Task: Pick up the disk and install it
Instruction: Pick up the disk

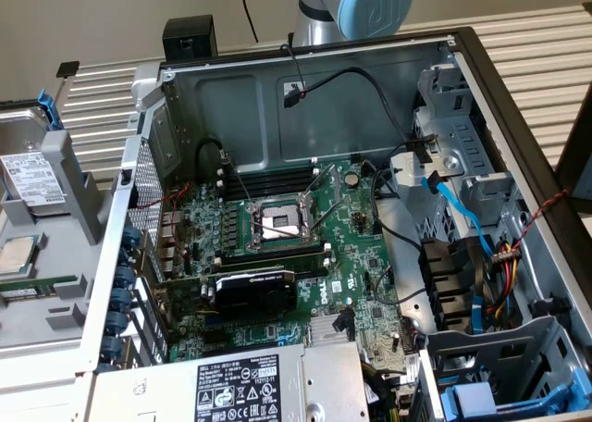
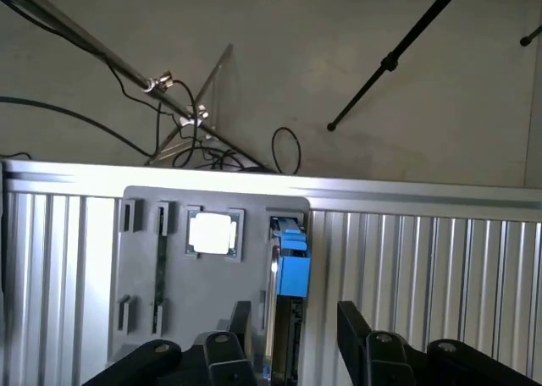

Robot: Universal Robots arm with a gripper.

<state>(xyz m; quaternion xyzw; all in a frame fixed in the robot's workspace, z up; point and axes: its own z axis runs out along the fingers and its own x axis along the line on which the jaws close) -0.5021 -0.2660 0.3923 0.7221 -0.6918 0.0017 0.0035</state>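
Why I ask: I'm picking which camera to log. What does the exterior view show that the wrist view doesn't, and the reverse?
Exterior view: the open computer case with its motherboard and power supply, plus the robot arm. Wrist view: the tool, open over the disk, and floor cables. Both: the disk, the CPU chip and the grey tray.

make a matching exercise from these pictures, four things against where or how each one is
1 disk
2 CPU chip
3 power-supply box
4 gripper

a open
b flat in a recess of the grey tray
c in the computer case, black-white label
d on edge in a tray slot, blue carrier

Pairs: 1-d, 2-b, 3-c, 4-a
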